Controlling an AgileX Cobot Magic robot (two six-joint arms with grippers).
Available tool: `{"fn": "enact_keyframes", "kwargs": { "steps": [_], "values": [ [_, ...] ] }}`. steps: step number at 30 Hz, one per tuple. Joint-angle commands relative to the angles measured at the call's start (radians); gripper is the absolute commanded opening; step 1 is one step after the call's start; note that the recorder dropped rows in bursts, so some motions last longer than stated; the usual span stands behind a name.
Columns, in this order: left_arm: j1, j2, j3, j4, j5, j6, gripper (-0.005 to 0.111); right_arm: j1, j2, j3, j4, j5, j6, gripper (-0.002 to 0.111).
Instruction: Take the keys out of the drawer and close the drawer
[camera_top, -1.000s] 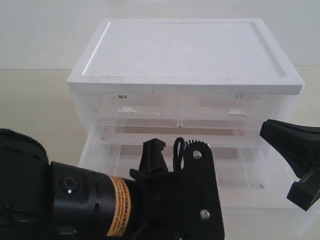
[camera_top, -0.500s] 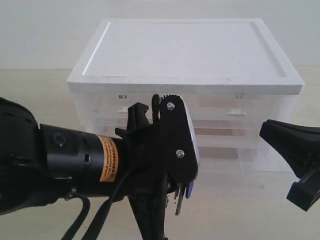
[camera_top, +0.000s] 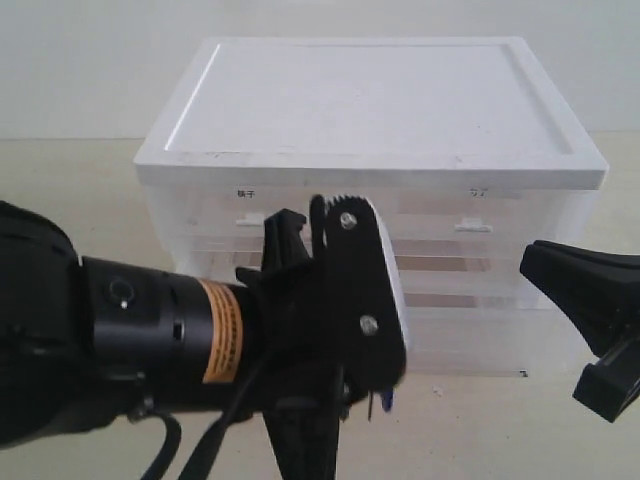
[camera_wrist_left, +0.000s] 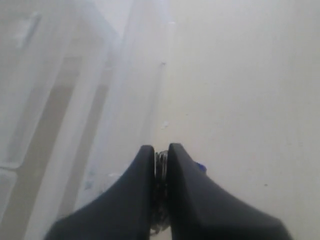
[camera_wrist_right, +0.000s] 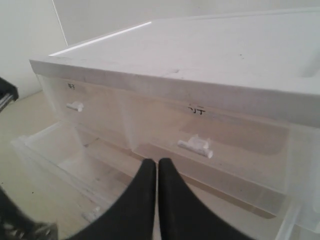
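Observation:
My left gripper (camera_top: 372, 398) hangs just in front of the open lower drawer (camera_top: 480, 345), shut on the keys (camera_wrist_left: 161, 161). The metal ring is pinched between the black fingers (camera_wrist_left: 187, 175), and the blue fob (camera_wrist_left: 201, 167) sticks out beside one of them. In the exterior view the fob (camera_top: 386, 400) and a thin key blade show under the gripper. The drawer's clear wall (camera_wrist_left: 120, 125) runs alongside the keys in the left wrist view. My right gripper (camera_top: 548, 278) is shut and empty at the right, its tips (camera_wrist_right: 157, 162) pointing at the clear drawer unit above the open drawer (camera_wrist_right: 55, 150).
The drawer unit has a white lid (camera_top: 370, 100) and two small shut upper drawers with white handles (camera_wrist_right: 196, 145). My left arm (camera_top: 150, 340) fills the lower left of the exterior view. Bare pale tabletop (camera_wrist_left: 250, 100) lies in front of the unit.
My left gripper has pushed the lower drawer most of the way in, still holding the keys. The right gripper has not moved.

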Motion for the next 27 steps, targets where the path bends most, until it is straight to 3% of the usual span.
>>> {"fn": "enact_keyframes", "kwargs": {
  "steps": [1,7,12,21,23,27],
  "values": [
    [-0.078,-0.007,-0.006,-0.01,0.023,-0.018,0.004,0.0,0.003,-0.006,-0.001,-0.003,-0.003,0.0],
    [-0.055,0.104,0.02,-0.002,-0.043,-0.012,0.004,0.0,0.003,-0.006,-0.001,-0.003,-0.001,0.0],
    [-0.005,0.18,0.02,0.008,-0.196,0.002,0.004,0.0,0.003,-0.006,-0.001,-0.003,-0.003,0.0],
    [0.09,0.187,0.017,0.004,-0.225,0.027,0.005,0.0,0.003,-0.006,-0.001,-0.003,-0.001,0.0],
    [0.093,0.187,0.017,0.004,-0.225,0.027,0.011,0.0,0.003,-0.006,-0.001,-0.003,-0.003,0.0],
    [0.093,0.187,0.017,0.004,-0.225,0.027,0.039,0.0,0.003,-0.006,-0.001,-0.003,-0.003,0.0]
  ]
}}
